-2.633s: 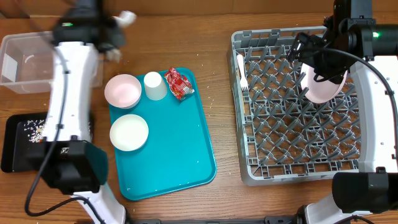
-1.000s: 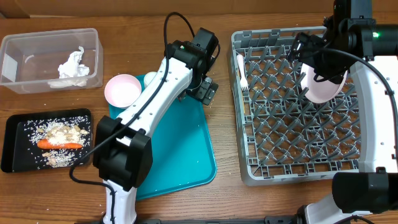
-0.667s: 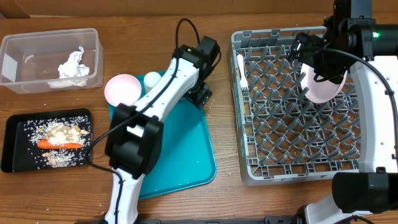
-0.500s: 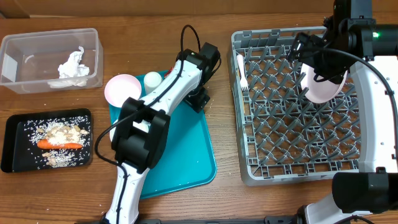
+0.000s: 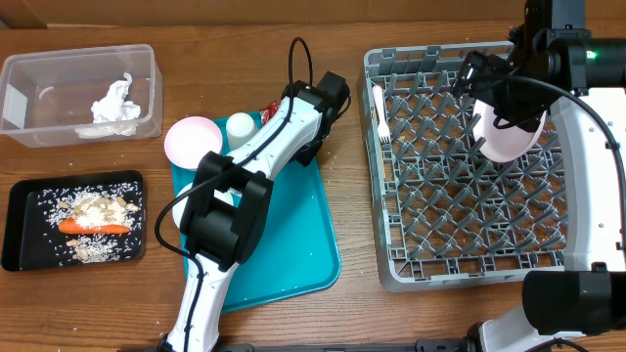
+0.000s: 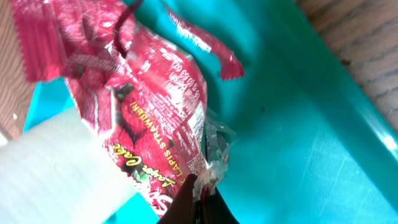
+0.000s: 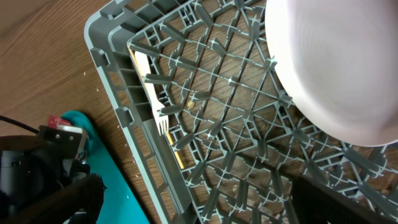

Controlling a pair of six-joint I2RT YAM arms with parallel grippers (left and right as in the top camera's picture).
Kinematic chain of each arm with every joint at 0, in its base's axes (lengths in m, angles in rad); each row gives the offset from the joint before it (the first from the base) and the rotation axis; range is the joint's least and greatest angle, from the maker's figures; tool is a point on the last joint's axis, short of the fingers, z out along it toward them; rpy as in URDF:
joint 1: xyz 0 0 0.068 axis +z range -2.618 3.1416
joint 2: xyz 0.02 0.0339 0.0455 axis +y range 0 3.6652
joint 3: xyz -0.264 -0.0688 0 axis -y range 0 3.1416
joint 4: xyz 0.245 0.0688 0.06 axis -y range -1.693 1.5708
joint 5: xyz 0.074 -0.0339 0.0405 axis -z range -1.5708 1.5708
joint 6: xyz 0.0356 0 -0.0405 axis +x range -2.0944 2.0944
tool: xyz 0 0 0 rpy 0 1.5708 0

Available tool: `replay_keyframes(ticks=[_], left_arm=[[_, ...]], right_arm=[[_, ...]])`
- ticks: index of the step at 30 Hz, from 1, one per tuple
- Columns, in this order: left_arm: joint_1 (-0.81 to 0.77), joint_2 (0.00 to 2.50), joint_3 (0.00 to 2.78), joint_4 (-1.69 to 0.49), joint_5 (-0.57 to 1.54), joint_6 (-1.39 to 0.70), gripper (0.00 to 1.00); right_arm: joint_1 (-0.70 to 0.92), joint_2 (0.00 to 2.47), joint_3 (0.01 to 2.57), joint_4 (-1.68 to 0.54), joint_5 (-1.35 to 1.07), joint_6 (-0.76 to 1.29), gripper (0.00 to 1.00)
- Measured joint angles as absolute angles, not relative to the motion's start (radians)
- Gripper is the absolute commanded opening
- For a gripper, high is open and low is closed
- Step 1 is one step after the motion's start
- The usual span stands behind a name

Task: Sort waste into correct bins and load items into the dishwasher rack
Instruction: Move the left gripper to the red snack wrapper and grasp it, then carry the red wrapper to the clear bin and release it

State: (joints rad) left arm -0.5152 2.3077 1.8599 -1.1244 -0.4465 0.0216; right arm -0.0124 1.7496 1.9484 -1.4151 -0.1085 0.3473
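Tabletop (image 5: 347, 39) of brown wood carries a teal serving tray (image 5: 293, 235) in the middle, the dishwasher rack (image 5: 376, 186) at right and two bins at left. The left arm reaches across the tray to its far right corner. In the wrist view the left tool (image 6: 194, 202) is closed, its dark tips pinching the crinkled lower edge of the red wrapper (image 6: 149, 112), a shiny strawberry-print packet. The packet lies on the teal surface against a white rounded side, which looks like the white cup (image 5: 241, 125). From overhead only a sliver of red shows beside the arm.

A pink bowl (image 5: 193, 142) sits on the tray's far left corner, just beside the cup. A second pale bowl (image 5: 178, 210) is mostly hidden under the arm.

The clear tub (image 5: 29, 68) at far left holds a crumpled white napkin (image 5: 115, 103). The black tray (image 5: 24, 244), nearer, holds the carrot (image 5: 93, 228) among rice scraps (image 5: 93, 207).

Over the rack's far right part the right tool (image 5: 497, 98) stands wide open. The pale pink plate (image 5: 511, 139) leans among the pegs just beside it — whether they touch, I cannot tell. The cream fork (image 5: 380, 115) lies along the rack's far left wall.
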Motion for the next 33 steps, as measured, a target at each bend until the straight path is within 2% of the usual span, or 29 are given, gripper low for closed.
replay_keyframes(ticks=[7,15,19,24,30,32,33], left_arm=[[-0.534,2.247,1.956,-1.185,-0.413,-0.038,0.04],[-0.475,1.909,2.097,-1.064,-0.237,-0.054,0.04],[-0.336,1.798,2.122,-0.996,-0.212,-0.065,0.04],[-0.097,1.821,2.12,-0.959,-0.203,-0.128,0.06],[0.195,1.971,2.117,-0.927,-0.197,-0.234,0.14],[0.256,2.02,2.117,-0.922,-0.194,-0.257,0.24],[0.28,2.044,2.117,-0.92,-0.194,-0.265,0.23]], right_arm=[[-0.012,1.75,1.948,-1.415,-0.109,0.347,1.0],[-0.012,1.75,1.948,-1.415,-0.109,0.347,1.0],[-0.012,1.75,1.948,-1.415,-0.109,0.347,1.0],[-0.012,1.75,1.948,-1.415,-0.109,0.347,1.0],[-0.012,1.75,1.948,-1.414,-0.109,0.347,1.0],[-0.012,1.75,1.948,-1.415,-0.109,0.347,1.0],[-0.012,1.75,1.948,-1.414,-0.109,0.347,1.0]])
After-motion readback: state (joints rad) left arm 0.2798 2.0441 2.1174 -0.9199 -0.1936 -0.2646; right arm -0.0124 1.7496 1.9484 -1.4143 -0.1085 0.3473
